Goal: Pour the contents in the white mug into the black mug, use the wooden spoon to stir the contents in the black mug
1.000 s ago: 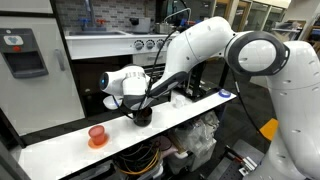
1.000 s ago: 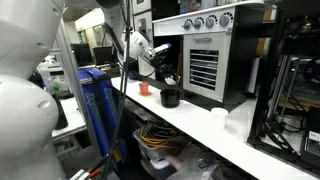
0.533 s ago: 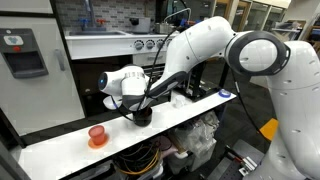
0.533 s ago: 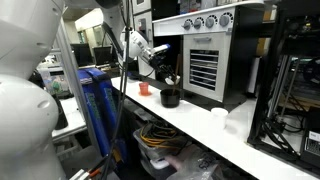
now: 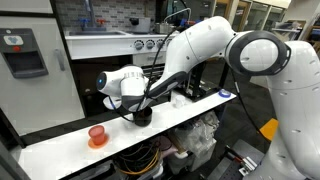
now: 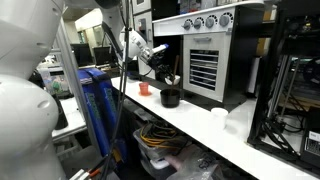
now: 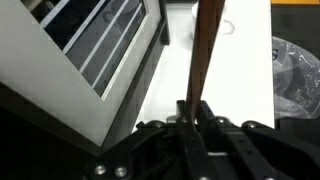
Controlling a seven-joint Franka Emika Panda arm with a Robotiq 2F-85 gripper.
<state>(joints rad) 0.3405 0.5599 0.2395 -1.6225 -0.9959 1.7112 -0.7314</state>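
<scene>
**A:** Wooden spoon (image 7: 203,50): what has hold of it?

**B:** The gripper (image 7: 194,104). In the wrist view its two fingers are clamped together on the thin brown handle. The handle runs straight up from between them and out of the top of the picture, over the white counter (image 7: 245,80).

**A:** Where is the black mug?

**B:** In both exterior views the black mug (image 5: 142,117) stands upright on the counter. The dark gripper hangs just above the mug, tilted down towards it. The spoon's lower end is inside the mug.

**A:** And the white mug?

**B:** In an exterior view the white mug (image 6: 218,116) sits upright on the counter. It is well to the right of the black mug and nearer the camera, with nothing touching it.

**A:** Anything else on the counter?

**B:** An orange-red cup (image 5: 97,134) on an orange saucer stands to the left of the black mug and apart from it. A white oven with a slatted door (image 6: 205,65) stands at the far side of the counter. In the wrist view the same slats fill the left side.
</scene>
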